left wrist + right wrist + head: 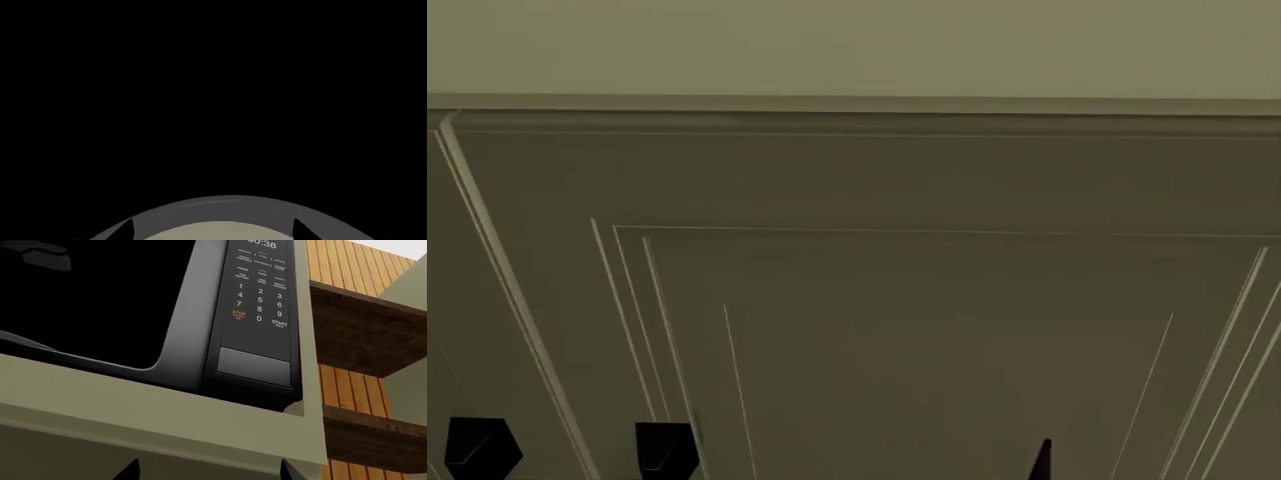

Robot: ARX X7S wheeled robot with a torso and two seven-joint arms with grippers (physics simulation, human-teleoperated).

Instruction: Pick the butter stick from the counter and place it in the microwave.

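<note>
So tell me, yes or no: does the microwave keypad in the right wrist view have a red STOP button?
Yes, the microwave keypad shows a red STOP label beside the zero key.

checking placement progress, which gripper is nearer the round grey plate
Left. The left gripper has the round grey plate just beyond its fingertips, darkness all around. The right gripper sits outside and below the microwave, facing its keypad; no plate shows there.

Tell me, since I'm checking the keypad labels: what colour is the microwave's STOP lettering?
Reddish orange; the other keypad labels are white. The STOP lettering shows best in the right wrist view.
</note>
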